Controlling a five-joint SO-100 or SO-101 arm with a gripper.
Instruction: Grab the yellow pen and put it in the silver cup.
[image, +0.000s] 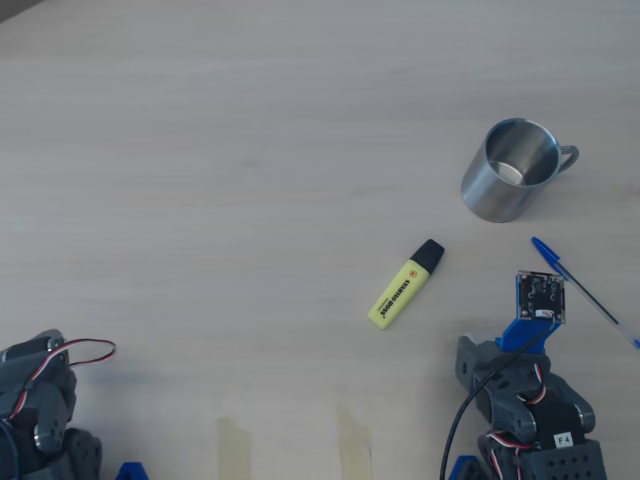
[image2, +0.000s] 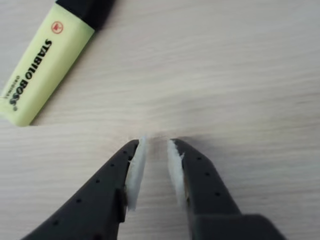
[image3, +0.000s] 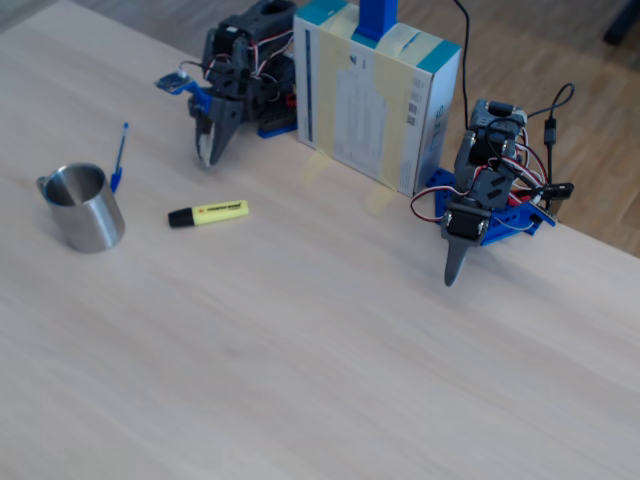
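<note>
The yellow pen (image: 405, 285) is a pale-yellow highlighter with a black cap, lying flat on the wooden table; it also shows in the fixed view (image3: 208, 213) and at the wrist view's top left (image2: 47, 60). The silver cup (image: 510, 170) stands upright and empty beyond it, seen too in the fixed view (image3: 82, 207). My gripper (image2: 156, 145) points down at bare table to the right of the pen, its white-padded fingers (image2: 136, 167) nearly together with only a narrow slit and nothing between. In the fixed view the gripper (image3: 207, 155) hangs just behind the pen.
A thin blue ballpoint pen (image: 585, 290) lies beside the cup (image3: 119, 155). A second arm (image3: 480, 200) rests at the table edge, its fingers pointing down. A white and yellow box (image3: 370, 100) stands between the two arms. Two tape strips (image: 235, 445) mark the near edge.
</note>
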